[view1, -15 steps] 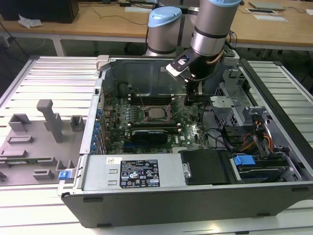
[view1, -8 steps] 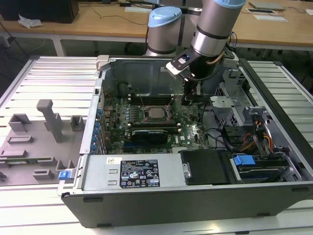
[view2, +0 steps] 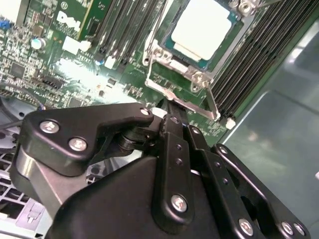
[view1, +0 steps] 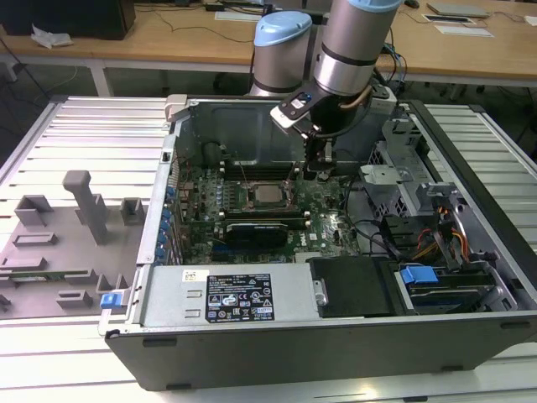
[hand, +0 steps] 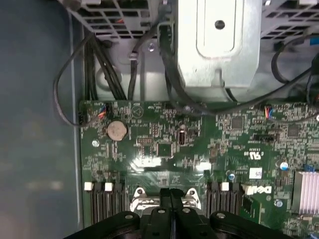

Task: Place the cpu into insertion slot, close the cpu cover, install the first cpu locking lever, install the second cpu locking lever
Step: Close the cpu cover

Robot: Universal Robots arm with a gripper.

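The cpu (view2: 202,30) is already sitting flat in the insertion slot (hand: 137,204), silvery top up, roughly mid-board on the green motherboard (view2: 60,59) with the black memory slots (view2: 249,55) running along either side. My read is it's a light, rigid little slab, slick on the metal lid and delicate underneath. If it ever needs handling, it's edges only and no sliding it around in the socket.

The cpu cover (view2: 158,50) looks like thin sheet-metal framing around the chip. I can't say for sure whether it's fully down. It'd be stiff enough to push on its rim, but I'd guess easy to bend if you lean on one corner.

A wire locking lever (view2: 197,107) runs along the socket's near edge. That should be springy and want a firm push near its free end, and round wire slips off easily.

The tool (view2: 172,107) has its two black fingers pressed together with nothing visibly between them. The tip is right at that lever, touching or just shy, I can't tell which. In the exterior view it hangs inside the open case (view1: 252,353), just beside the socket on the exterior view's right. The case sits on the slatted worktop (view1: 84,126).
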